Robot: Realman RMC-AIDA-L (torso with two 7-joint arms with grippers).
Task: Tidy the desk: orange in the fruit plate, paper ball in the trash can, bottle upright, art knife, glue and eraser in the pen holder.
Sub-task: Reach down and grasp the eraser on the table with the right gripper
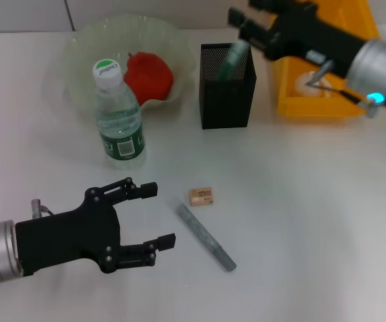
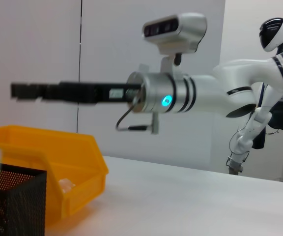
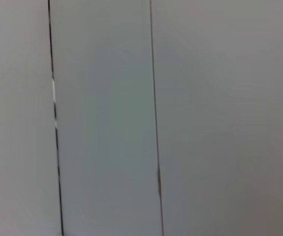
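Right gripper [image 1: 241, 25] fingertips motion-blurred above pen holder [image 1: 227, 86]; grip state unreadable. Holder's lower part cut off in left wrist view. Right wrist view: blank wall only. Eraser [image 1: 201, 196] label illegible.

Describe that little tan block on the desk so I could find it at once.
Start at the black mesh pen holder and come toward the robot across the white desk. The eraser lies there, just right of the grey art knife's upper end. It is short, boxy and tan; the knife is long and grey.
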